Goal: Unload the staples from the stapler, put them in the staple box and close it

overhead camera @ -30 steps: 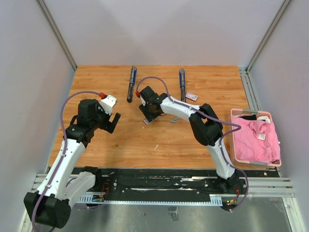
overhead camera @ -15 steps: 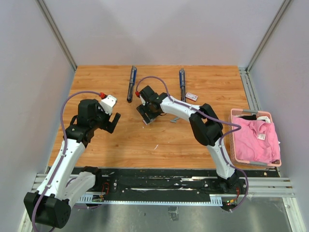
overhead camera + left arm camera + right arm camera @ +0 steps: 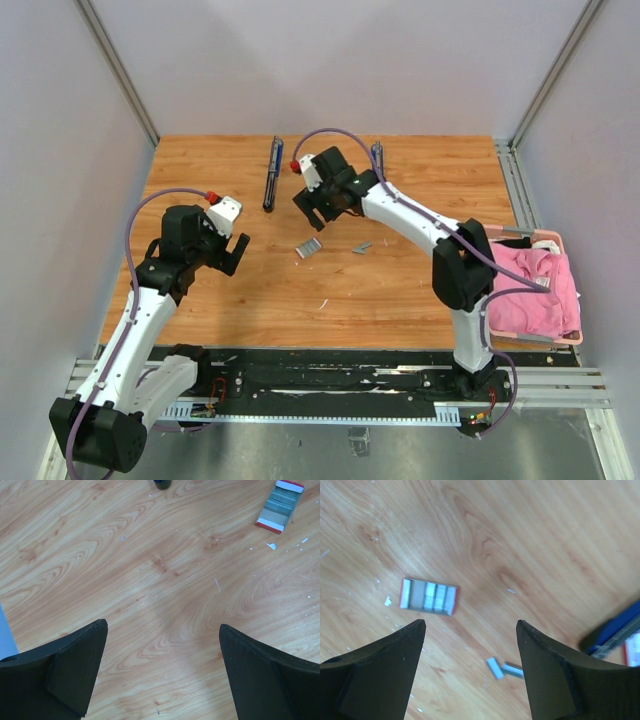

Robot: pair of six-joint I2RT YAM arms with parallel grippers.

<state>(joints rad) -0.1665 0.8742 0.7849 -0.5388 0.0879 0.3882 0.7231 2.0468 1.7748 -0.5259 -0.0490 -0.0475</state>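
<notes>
Lower middle of the top view: bare table [image 3: 330, 310] from side to side, free passage.
Centre: a small red-ended tray [image 3: 308, 247] and loose staples [image 3: 361, 246] lie low and flat, with a narrow gap of wood between them.
Upper middle: the left stapler [image 3: 271, 172] and right stapler [image 3: 376, 152] lie lengthwise; the right gripper [image 3: 316, 207] hangs between them.
Right: the right arm [image 3: 410, 215] slants across; a pink basket [image 3: 483, 290] closes the edge.
Left: the left gripper [image 3: 236, 252], jaws wide, hangs over bare wood.
</notes>
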